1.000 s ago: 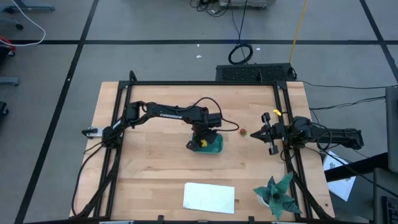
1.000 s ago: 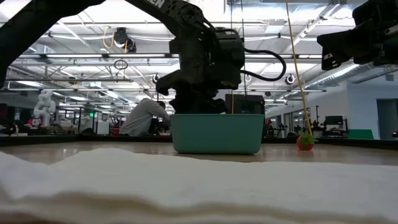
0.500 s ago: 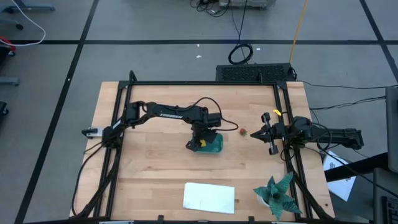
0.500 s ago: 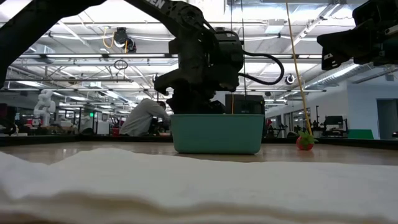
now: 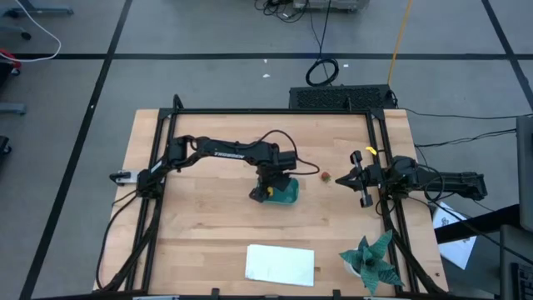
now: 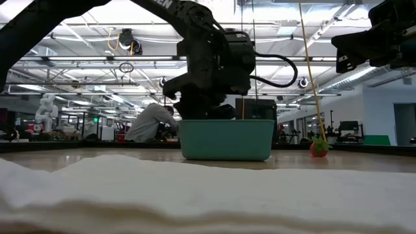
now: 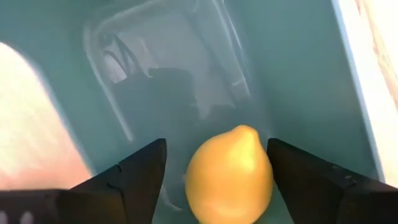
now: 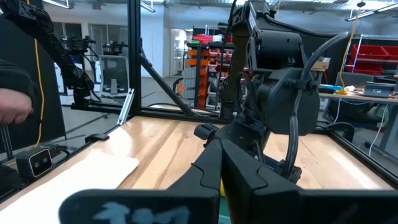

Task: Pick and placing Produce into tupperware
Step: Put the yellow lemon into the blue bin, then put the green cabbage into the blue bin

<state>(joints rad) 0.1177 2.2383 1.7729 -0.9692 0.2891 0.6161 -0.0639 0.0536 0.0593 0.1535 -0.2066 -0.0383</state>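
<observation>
One lemon (image 7: pixel 230 172) between spread left pincer (image 7: pixel 214 177) fingers inside teal tub (image 5: pixel 285 194), right pincer (image 5: pixel 356 177) pressed together at table edge

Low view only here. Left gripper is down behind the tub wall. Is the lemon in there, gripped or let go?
Observer: Left wrist view: the lemon is inside the tupperware, between the left gripper's open fingers, with a gap on one side.
Operator: Green ball in there too?
Observer: None shows in the stretch of tub floor that view covers, nor on the table from above.
Operator: Right arm?
Observer: High view: the right gripper waits near the table's right edge, pointing at the red piece, apart from it.
</observation>
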